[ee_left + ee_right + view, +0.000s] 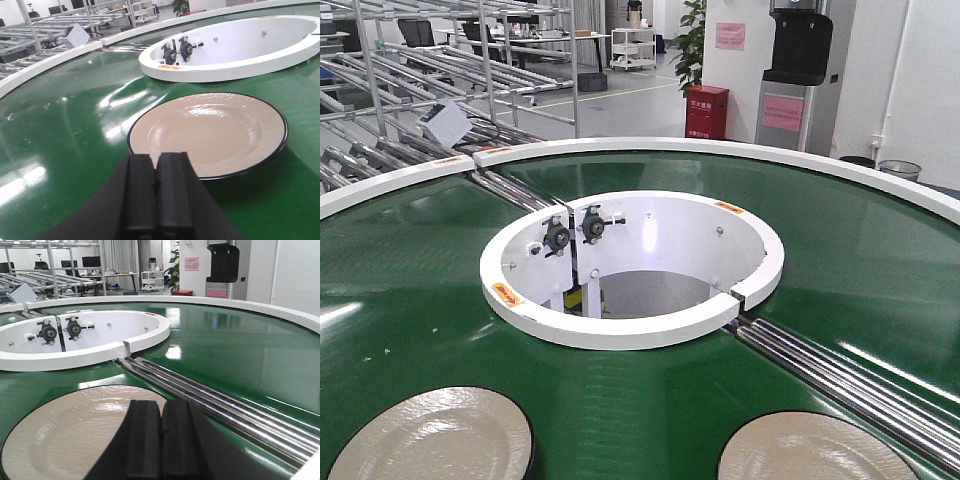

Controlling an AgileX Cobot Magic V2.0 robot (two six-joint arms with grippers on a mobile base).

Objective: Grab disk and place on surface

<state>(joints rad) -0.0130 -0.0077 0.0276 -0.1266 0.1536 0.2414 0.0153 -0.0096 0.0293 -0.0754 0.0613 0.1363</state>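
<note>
Two beige disks with dark rims lie flat on the green conveyor belt [410,300]. One disk [435,440] is at the front left, the other disk [815,450] at the front right. In the left wrist view the left disk [210,132] lies just ahead of my left gripper [157,159], which is shut and empty. The right wrist view shows the right disk [65,435] under and left of my right gripper [161,405], also shut and empty. Neither gripper shows in the front view. The steel tabletop is out of view.
A white inner ring [630,330] with a bearing bracket [575,232] surrounds the belt's central hole. Steel rollers [850,385] cross the belt at the right, near the right disk. A white outer rim [740,152] borders the belt. Racks [470,60] stand behind.
</note>
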